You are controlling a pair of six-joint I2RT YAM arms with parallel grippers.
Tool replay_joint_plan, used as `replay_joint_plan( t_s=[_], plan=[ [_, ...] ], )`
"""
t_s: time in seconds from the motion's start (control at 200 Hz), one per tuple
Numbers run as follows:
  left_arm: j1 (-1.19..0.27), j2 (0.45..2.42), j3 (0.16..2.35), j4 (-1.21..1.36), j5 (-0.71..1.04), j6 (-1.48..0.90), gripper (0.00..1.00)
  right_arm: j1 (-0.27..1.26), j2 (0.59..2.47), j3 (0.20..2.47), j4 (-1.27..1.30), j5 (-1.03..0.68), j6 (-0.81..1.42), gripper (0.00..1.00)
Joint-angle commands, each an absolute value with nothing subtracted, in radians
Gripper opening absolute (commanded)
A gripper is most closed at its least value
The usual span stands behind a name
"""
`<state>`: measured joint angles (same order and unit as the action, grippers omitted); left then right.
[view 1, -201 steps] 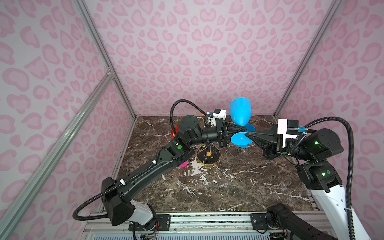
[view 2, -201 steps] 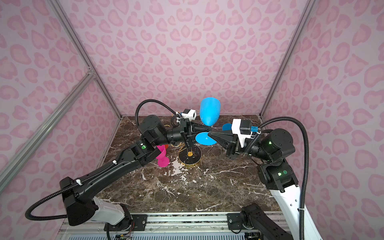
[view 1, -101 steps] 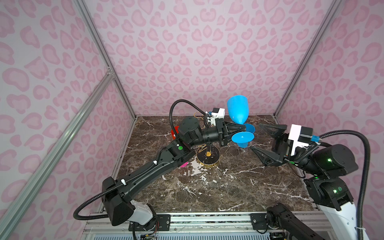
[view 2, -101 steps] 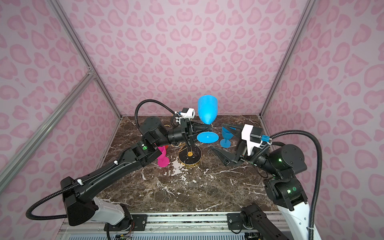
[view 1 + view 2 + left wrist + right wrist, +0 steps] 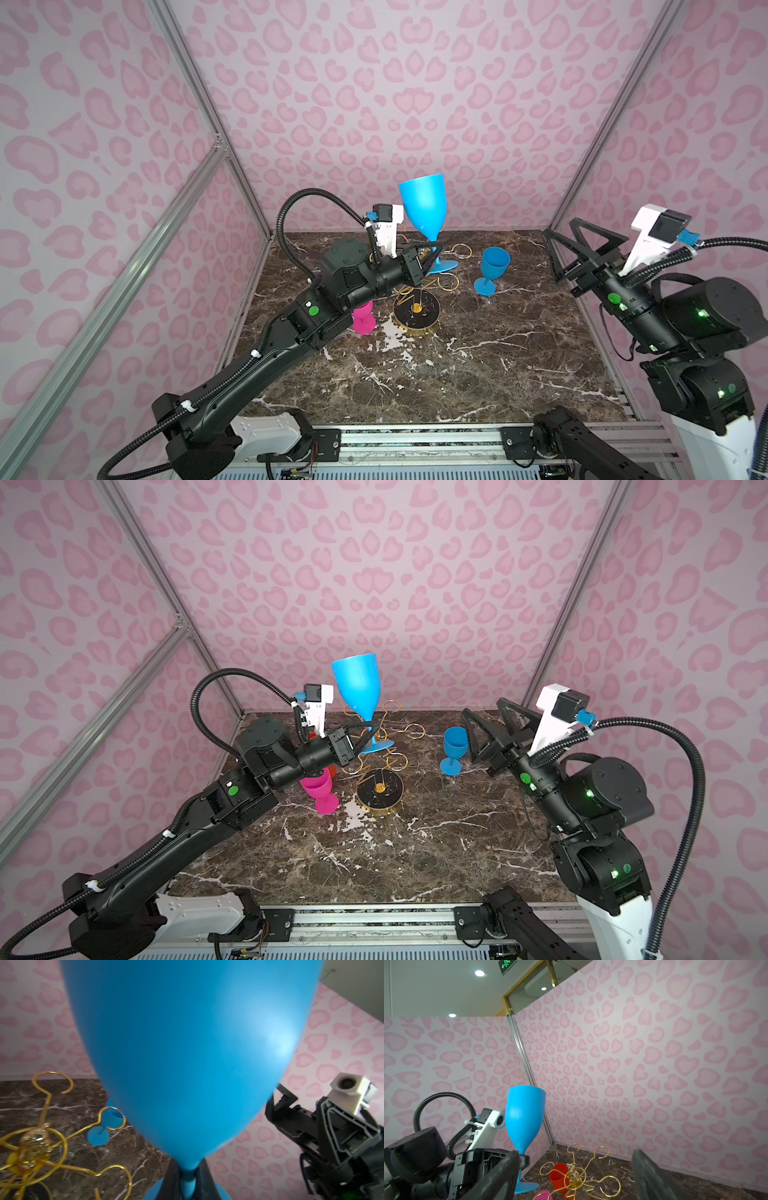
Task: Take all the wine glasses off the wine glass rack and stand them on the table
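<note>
Pink heart-print walls (image 5: 415, 104) box in a marbled desk (image 5: 457, 374). Upright above it, the smooth blue wine glass (image 5: 424, 212) has its thin stem clamped in the left pincer (image 5: 432, 253), round foot near the gold wire loops of the rack (image 5: 415, 311). Snagging one could tip that spindly stand; the top-heavy bowl might swivel. Well apart, the right pincer (image 5: 561, 227) gapes, empty.

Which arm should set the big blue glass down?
Left: the left gripper is shut on the stem of the big blue glass, upright, off the rack; the right gripper is open and empty.
</note>
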<state>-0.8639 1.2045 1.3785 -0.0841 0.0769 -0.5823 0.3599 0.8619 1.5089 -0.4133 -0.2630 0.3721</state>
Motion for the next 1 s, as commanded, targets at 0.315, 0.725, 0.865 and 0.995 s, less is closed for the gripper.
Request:
replay_joint_plan(
  t_s=[0.315,0.725,0.865,0.995],
  plan=[
    [-0.902,1.104,1.189,-0.052,-0.338,0.338,0.03,0.362,1.158,1.654,-0.496,-0.638,0.718,0.67],
    [-0.945,1.088,1.087,0.030,-0.447,0.879,0.03,0.421,1.230,1.637,-0.607,-0.723,0.696,0.55],
    [-0.946,1.082,1.087,0.044,-0.465,0.904,0.03,0.424,1.223,1.618,-0.666,-0.699,0.649,0.52],
    [-0.948,1.070,1.087,0.042,-0.454,0.905,0.03,0.424,1.211,1.601,-0.718,-0.663,0.607,0.52]
  ],
)
